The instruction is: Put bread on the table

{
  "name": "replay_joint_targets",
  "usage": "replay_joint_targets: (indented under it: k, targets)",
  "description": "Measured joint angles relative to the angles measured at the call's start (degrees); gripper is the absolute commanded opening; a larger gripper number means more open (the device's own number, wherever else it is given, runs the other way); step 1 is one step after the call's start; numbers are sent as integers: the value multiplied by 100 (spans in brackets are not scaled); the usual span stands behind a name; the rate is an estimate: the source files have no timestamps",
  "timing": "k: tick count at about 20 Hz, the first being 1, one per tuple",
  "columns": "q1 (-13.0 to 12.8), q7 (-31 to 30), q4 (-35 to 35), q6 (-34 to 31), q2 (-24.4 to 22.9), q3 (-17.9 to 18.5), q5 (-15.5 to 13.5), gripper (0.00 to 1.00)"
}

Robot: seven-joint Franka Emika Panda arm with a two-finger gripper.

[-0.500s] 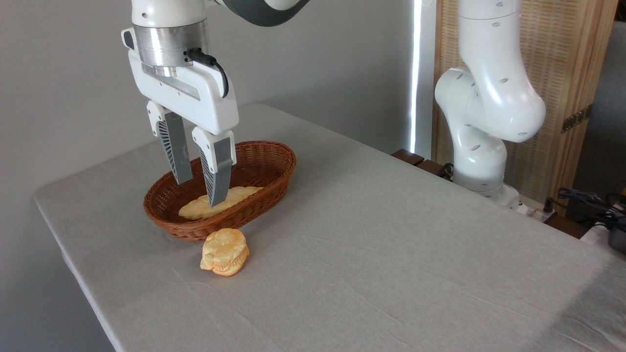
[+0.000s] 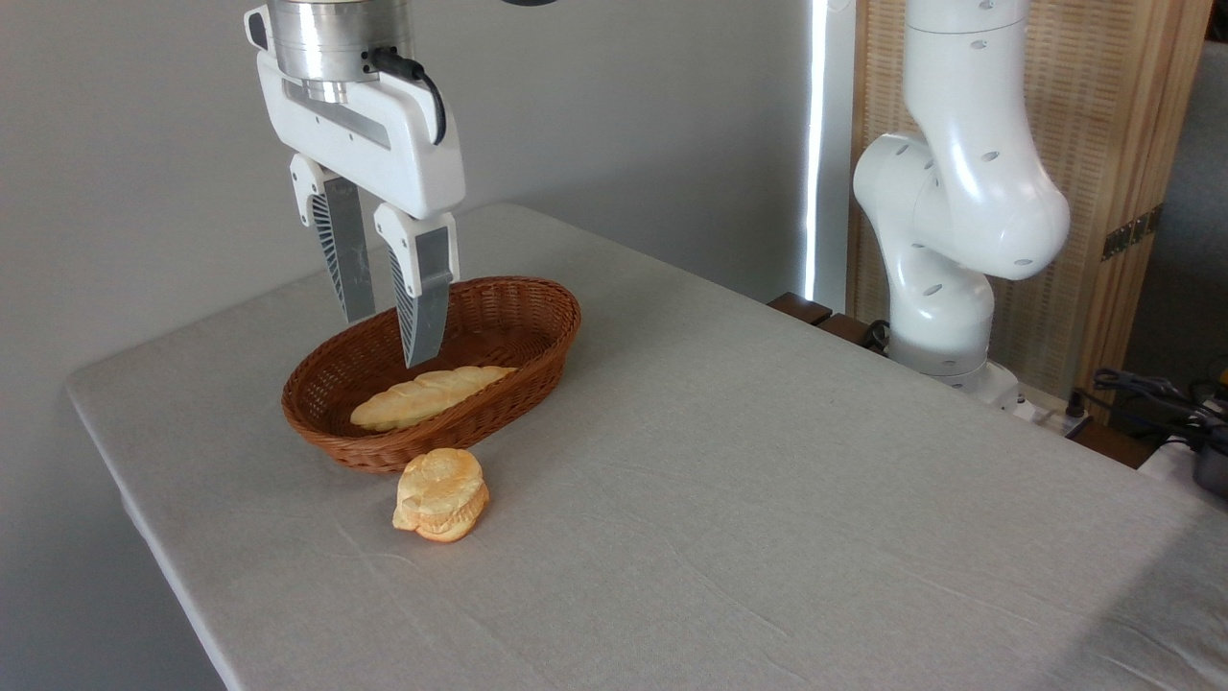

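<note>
The bread (image 2: 430, 394), a long pale golden braided loaf, lies inside the oval brown wicker basket (image 2: 537, 355) on the grey-beige table (image 2: 767, 480). My gripper (image 2: 389, 338) hangs open above the basket, its grey fingertips clear of the loaf and holding nothing. The whole loaf shows below the fingers.
A short round lumpy bun (image 2: 441, 495) sits on the cloth just in front of the basket. The arm's white base (image 2: 945, 288) stands at the table's far right edge, with cables (image 2: 1151, 393) beyond it. The table's left edge runs close to the basket.
The gripper has risen straight up, away from the loaf, still open. The bread stayed in the basket.
</note>
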Motion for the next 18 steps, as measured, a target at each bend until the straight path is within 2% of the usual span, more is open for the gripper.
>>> replay_joint_targets:
  k: [14,18]
  targets:
    - [53,-1,0,-9,-19,144,0,100]
    - [51,-1,7,-197,-134,167,0,100]
